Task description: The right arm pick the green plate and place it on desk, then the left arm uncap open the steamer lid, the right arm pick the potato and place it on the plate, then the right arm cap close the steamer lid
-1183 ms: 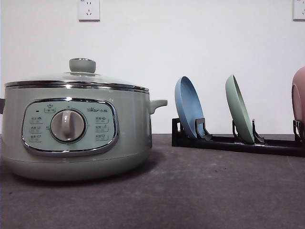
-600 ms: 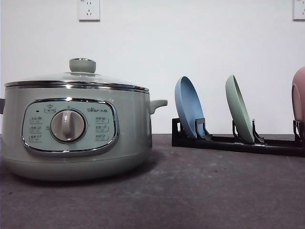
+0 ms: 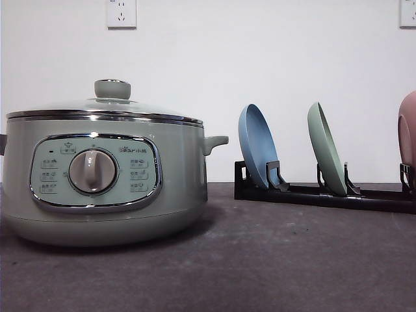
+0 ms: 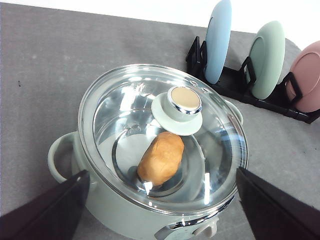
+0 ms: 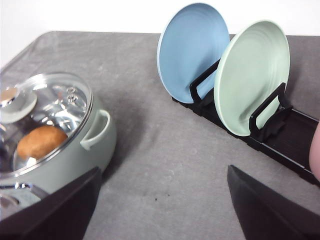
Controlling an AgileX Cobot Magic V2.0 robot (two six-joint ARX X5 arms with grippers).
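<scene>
Movement: both end effectors opened since the earlier frame.
Green plate (image 5: 252,75): upright in rack (image 5: 280,137), ahead of right end effector (image 5: 162,210), apart.
Right end effector: jaws spread, empty.
Left end effector (image 4: 162,210): jaws spread short of steamer lid (image 4: 162,135).

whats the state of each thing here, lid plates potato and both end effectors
steamer lid: shut on the pot
potato: inside the pot, under the lid
green plate: upright in the rack
blue plate: upright in the rack
pink plate: upright in the rack
left end effector: open, short of the pot, holding nothing
right end effector: open, holding nothing
</scene>
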